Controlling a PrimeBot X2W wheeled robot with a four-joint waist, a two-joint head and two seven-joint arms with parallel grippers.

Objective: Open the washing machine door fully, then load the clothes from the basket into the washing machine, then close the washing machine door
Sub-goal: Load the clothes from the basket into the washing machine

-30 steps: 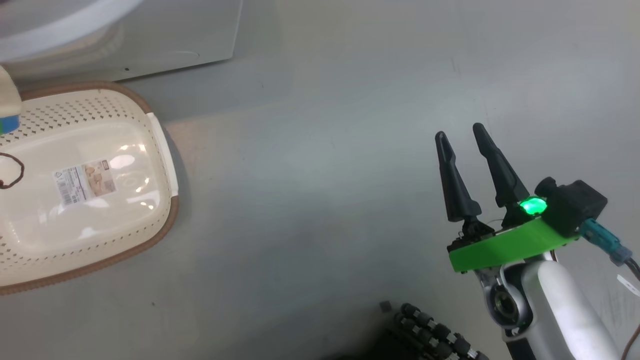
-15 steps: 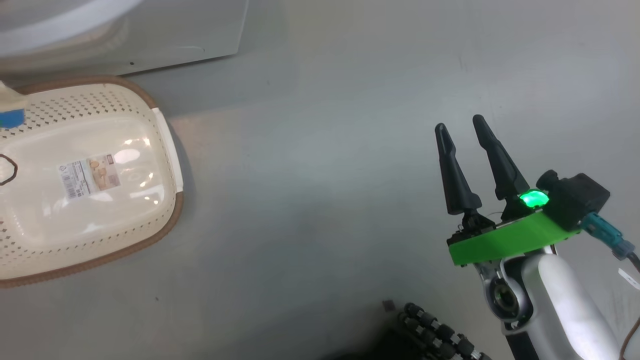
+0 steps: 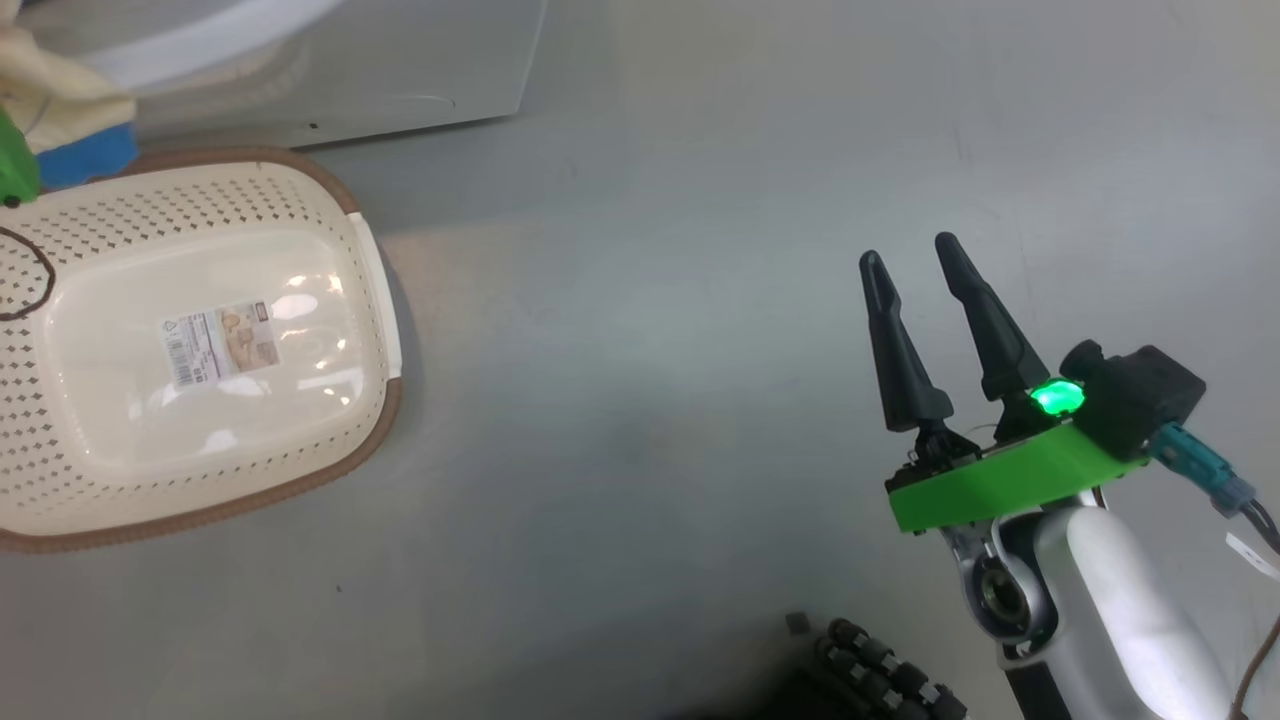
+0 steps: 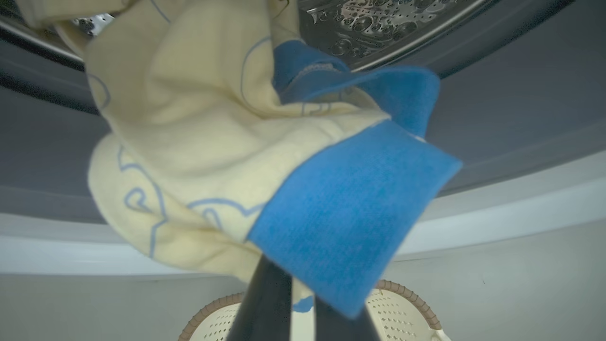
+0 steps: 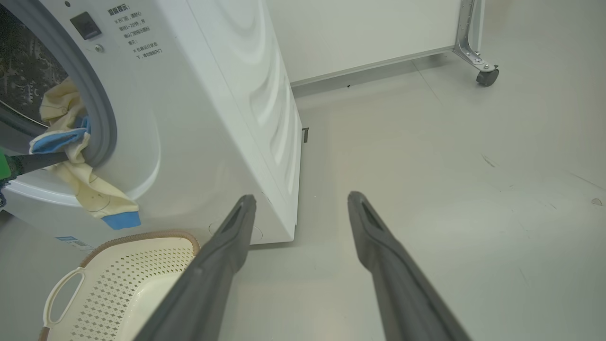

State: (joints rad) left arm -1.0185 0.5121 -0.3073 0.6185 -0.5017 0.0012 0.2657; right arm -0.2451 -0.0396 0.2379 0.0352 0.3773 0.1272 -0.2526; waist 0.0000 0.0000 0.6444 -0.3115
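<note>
A: State of left tool (image 4: 296,293)?
B: Clamped shut on soft cream-yellow cloth garment (image 4: 203,156) with blue bands, draped out of big white front-loading washing machine (image 5: 213,118) mouth.
A: And right tool (image 3: 907,252)?
B: Spread wide, gripping nothing, over grey floor (image 3: 650,400).
A: Cream perforated plastic basket (image 3: 120,225)?
B: On floor, just before machine, label showing inside.

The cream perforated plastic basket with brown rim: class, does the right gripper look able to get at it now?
Probably yes: the open right gripper, empty, has just bare grey floor between it and the cream plastic basket.
</note>
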